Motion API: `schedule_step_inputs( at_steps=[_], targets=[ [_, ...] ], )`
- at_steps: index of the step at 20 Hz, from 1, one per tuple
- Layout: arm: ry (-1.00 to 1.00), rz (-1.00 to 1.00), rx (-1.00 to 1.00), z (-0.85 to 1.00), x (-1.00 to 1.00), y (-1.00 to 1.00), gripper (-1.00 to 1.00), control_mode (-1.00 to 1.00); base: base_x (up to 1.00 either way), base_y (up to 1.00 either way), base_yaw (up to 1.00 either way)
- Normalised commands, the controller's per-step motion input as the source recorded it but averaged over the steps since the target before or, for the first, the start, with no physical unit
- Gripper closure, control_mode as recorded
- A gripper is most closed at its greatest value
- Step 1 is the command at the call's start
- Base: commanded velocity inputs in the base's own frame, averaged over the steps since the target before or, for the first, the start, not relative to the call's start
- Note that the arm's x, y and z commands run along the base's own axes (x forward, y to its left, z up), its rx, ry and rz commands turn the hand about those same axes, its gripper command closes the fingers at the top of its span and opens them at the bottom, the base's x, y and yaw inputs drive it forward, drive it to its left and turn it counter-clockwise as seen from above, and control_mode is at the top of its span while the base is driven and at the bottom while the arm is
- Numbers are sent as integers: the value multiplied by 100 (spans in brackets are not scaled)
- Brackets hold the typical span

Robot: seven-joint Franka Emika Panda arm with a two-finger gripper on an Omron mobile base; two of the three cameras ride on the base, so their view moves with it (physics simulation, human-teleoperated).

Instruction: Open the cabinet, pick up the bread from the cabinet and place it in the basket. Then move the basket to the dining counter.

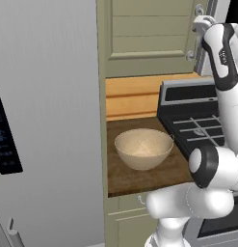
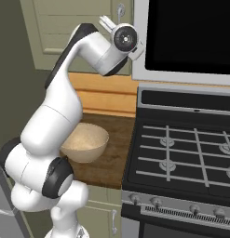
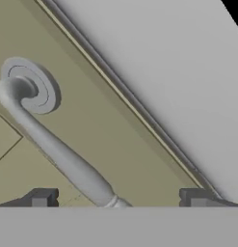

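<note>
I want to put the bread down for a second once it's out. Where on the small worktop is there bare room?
Bare wood lies in front of the basket, along the worktop's front edge, and in a narrower strip between the basket and the fridge. Toward the stove there is a bare strip too; the basket stops short of it.

1. Light is even and soft across all views, with no glare.
2. The basket (image 1: pixel 143 148) casts a faint dark shadow on the brown worktop (image 1: pixel 135 176) beneath it.
3. In the hand view the handle (image 3: pixel 58 152) looks soft-edged and drops a blurred shadow on the cabinet (image 3: pixel 115 140) door.
4. Rendering is coarse, slightly blurry throughout.
</note>
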Motion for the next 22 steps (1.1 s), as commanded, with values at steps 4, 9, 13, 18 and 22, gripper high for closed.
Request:
schedule_step_inputs(
  at_steps=[4,9,13,18,22],
  targets=[
    [-3,2,0,0,41,7,-100,-100,0,0,0],
    [0,5,0,-3,37,8,-100,-100,0,0,0],
    [0,7,-4,0,29,0,-100,-100,0,0,0],
    [-9,9,-5,-15,21,28,100,-100,0,0,0],
    [-17,9,-7,-19,16,55,100,-100,0,0,0]
  ],
)
